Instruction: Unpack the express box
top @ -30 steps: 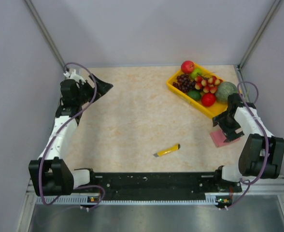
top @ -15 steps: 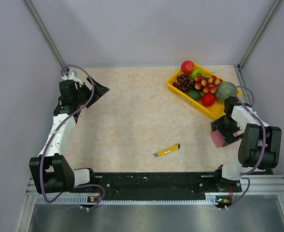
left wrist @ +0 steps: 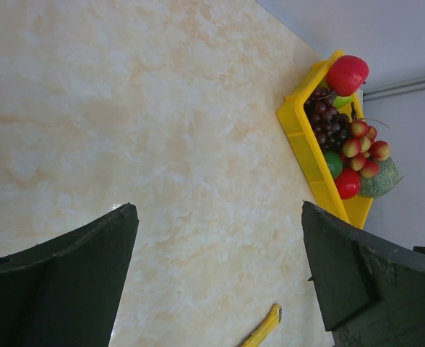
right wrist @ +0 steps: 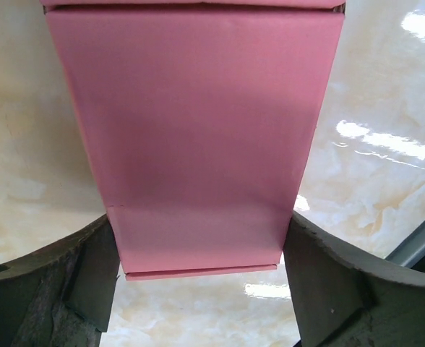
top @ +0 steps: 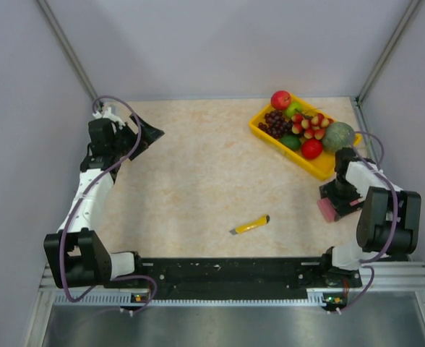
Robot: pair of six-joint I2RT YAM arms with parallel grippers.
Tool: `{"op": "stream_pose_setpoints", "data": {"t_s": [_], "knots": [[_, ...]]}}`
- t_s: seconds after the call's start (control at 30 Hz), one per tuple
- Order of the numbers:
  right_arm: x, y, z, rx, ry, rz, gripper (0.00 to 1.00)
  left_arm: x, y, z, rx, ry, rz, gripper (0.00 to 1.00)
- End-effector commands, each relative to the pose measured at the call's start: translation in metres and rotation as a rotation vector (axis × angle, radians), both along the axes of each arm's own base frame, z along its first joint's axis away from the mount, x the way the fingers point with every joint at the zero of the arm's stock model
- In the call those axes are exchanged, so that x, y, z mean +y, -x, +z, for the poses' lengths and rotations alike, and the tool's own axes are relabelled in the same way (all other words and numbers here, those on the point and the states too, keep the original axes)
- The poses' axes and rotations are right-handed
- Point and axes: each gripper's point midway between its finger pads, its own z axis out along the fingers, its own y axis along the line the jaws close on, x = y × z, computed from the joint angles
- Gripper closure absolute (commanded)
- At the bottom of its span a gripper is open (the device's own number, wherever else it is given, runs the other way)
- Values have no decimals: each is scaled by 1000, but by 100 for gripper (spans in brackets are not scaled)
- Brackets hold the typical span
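The express box (right wrist: 198, 130) is a flat pink cardboard box lying on the table at the right side. In the top view only its near-left corner (top: 325, 210) shows from under the right wrist. My right gripper (right wrist: 198, 225) (top: 339, 196) is down over the box, with one dark finger against each long side, shut on it. My left gripper (top: 151, 134) hangs over the far left of the table. In its own wrist view the left gripper (left wrist: 218, 208) is open wide, with the table and part of the yellow utility knife between its fingers.
A yellow utility knife (top: 250, 225) (left wrist: 263, 331) lies near the front middle of the table. A yellow fruit tray (top: 306, 165) (left wrist: 306, 152) holding several fruits stands at the back right, just beyond the right gripper. The right side wall runs close beside the box.
My right gripper has come down over the pink box and its fingers have closed in on the box's sides. The left arm shifted slightly and has since held still.
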Motion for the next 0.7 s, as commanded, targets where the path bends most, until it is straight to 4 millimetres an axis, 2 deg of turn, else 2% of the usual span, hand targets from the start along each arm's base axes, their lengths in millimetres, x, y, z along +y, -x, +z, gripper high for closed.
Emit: {"op": "stream_pose_setpoints", "data": {"t_s": [0.0,0.13,0.17,0.27,0.3,0.37,0.4,0.43,0.47,0.5,0.6,0.63,0.67], "knots": [[-20,-6,30,-124,121,-51,29,0,-8,22,-59,3,-10,2],[-24,-17,71,-257,175,-36,32,-3,-7,23,-57,19,-21,2],[-19,-17,79,-266,182,-5,33,-5,-7,25,-60,25,-27,2],[-11,-34,118,-363,225,74,35,-7,-6,26,-63,36,-39,3],[0,-45,139,-417,248,131,36,-8,-6,28,-72,38,-51,3],[22,-59,157,-465,262,241,36,-14,-5,33,-92,45,-84,2],[46,-71,177,-521,262,328,36,-14,-4,34,-94,44,-86,3],[57,-77,183,-534,261,389,36,-14,-5,35,-95,44,-84,3],[71,-86,181,-520,255,446,36,-15,-4,33,-91,48,-86,3],[99,-94,194,-559,242,531,36,-16,-4,33,-92,50,-90,3],[146,-115,189,-547,247,695,36,-21,-2,31,-90,72,-107,3],[176,-118,189,-568,232,793,35,-22,-1,29,-83,78,-110,3],[191,-122,186,-570,218,842,35,-25,1,24,-72,83,-117,3]]}}
